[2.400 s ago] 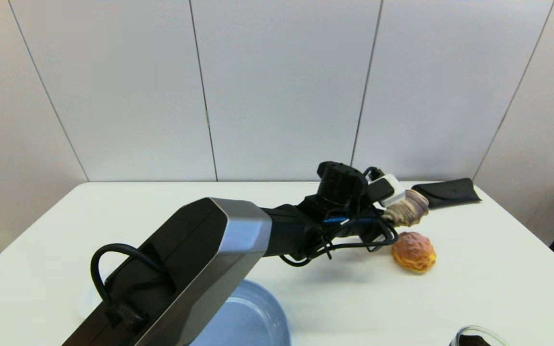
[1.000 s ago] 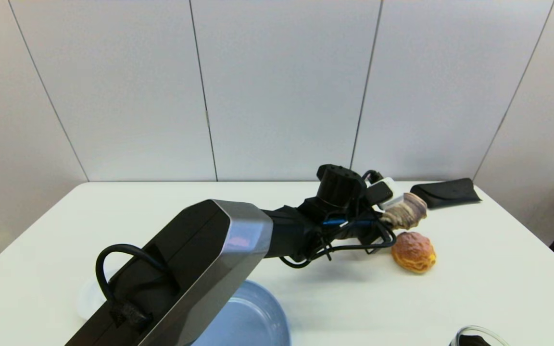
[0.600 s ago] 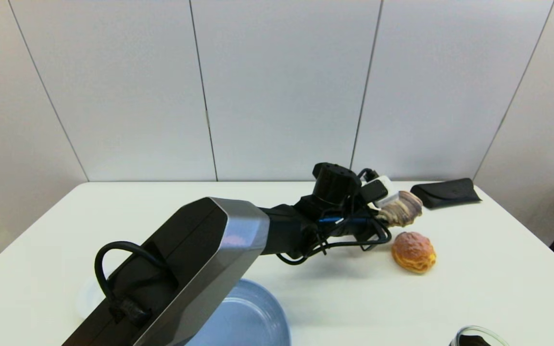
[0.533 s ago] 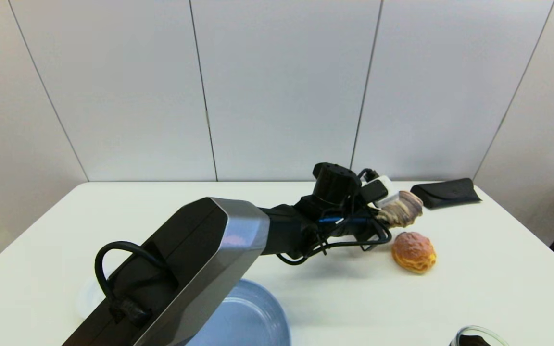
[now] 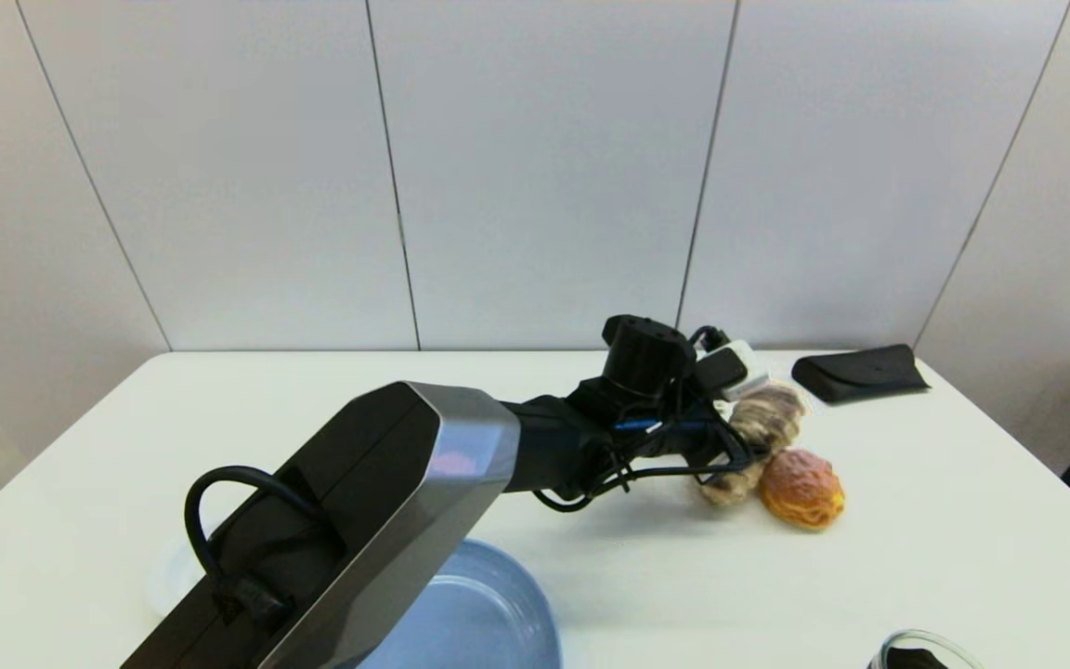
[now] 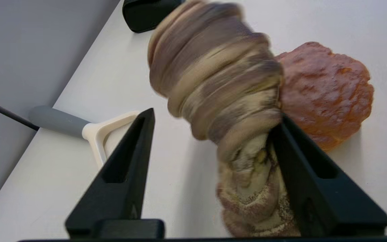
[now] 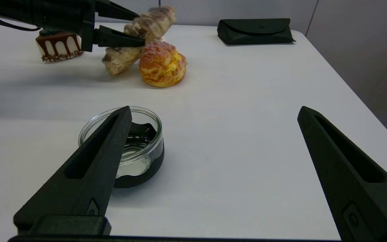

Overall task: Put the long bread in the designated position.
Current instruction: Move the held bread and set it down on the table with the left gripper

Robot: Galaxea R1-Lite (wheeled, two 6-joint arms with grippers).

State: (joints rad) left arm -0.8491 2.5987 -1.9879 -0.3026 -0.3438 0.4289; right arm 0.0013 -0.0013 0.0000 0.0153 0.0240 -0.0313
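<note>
White table [image 5: 944,557], far right part: the long bread [image 5: 756,429] lies tilted between the fingers of the left gripper [image 5: 741,437], one end down on the tabletop, the other raised toward the back. Left wrist view shows the fingers spread; the bread [image 6: 223,101] rests against one finger [image 6: 307,174], with a clear gap to the other. Bread is blurred there. Its lower end sits just beside the orange bun [image 5: 802,488], apparently touching it. Right wrist view agrees: bread [image 7: 136,43] leaning, bun [image 7: 162,64] against its side, left gripper [image 7: 126,28] around its upper half.

Behind the bread, a black pouch [image 5: 860,373] near the table's back edge. A cake slice [image 7: 58,46] with brown drizzle stands beyond the left arm. A grey-handled white tool [image 6: 86,129] lies near the wall. Blue plate [image 5: 498,613] at the near edge, partly under the arm.

Right gripper [image 7: 213,114] low at the near right, fingers wide apart, holding nothing, a glass jar [image 7: 129,148] just ahead of one finger.
</note>
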